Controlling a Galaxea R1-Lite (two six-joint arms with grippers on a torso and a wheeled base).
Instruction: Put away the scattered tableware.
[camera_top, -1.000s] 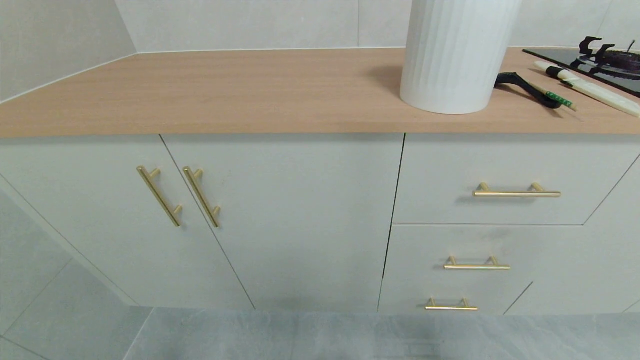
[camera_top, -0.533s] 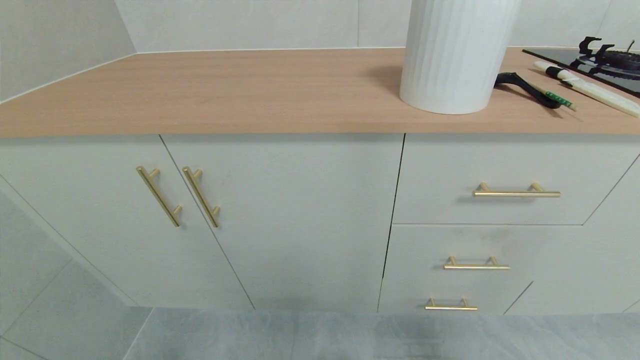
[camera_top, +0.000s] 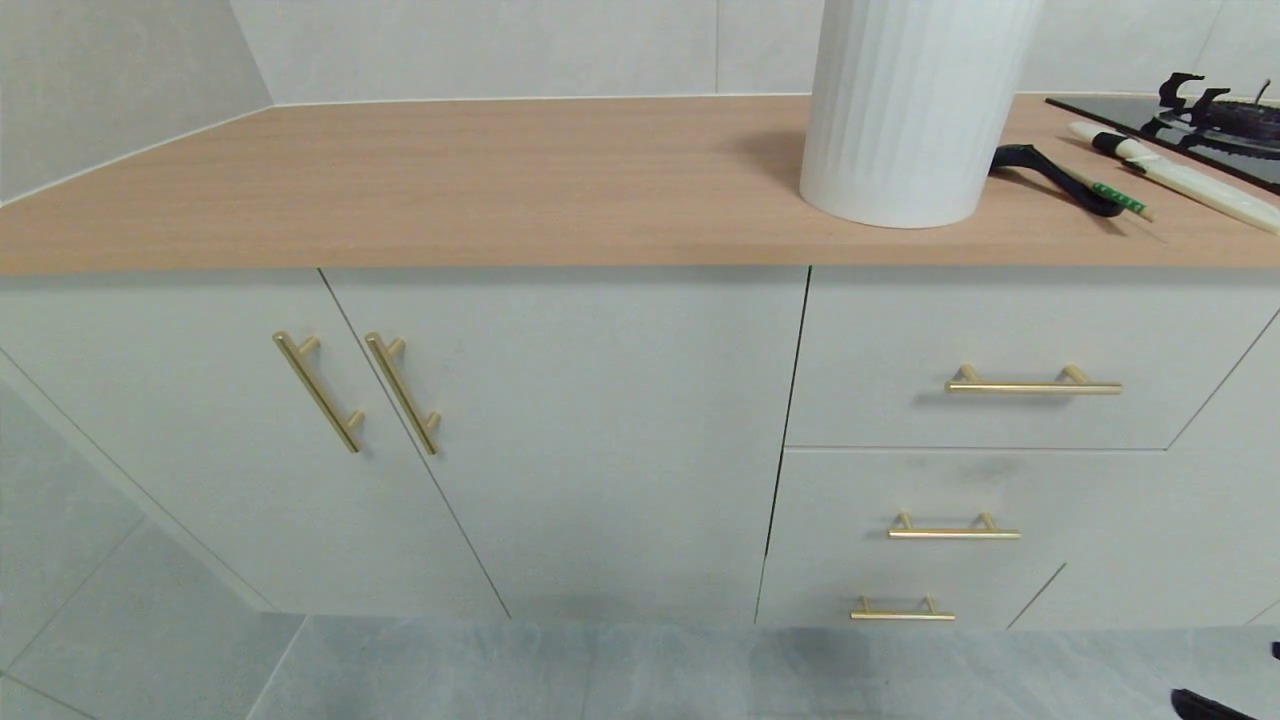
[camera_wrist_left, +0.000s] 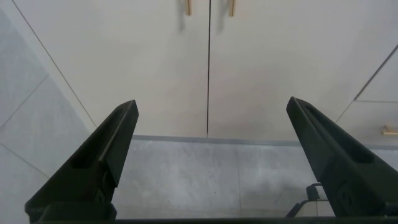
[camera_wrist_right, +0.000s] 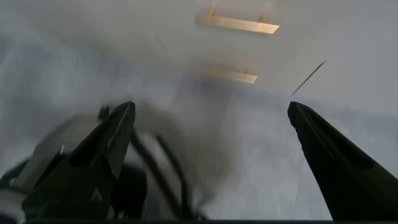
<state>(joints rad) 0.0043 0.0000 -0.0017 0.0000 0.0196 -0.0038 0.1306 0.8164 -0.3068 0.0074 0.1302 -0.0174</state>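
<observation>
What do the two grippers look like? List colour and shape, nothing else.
The left gripper has two matte, dark grey-black fingers. They are long, flat-sided wedges that narrow to blunt tips. The right gripper looks the same, with two dark, tapering fingers. Both look plain, and no markings can be made out on them.

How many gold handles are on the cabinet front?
5: left door handle, right door handle beside it, top drawer handle, middle drawer handle, bottom drawer handle. More may lie beyond the frame.
</observation>
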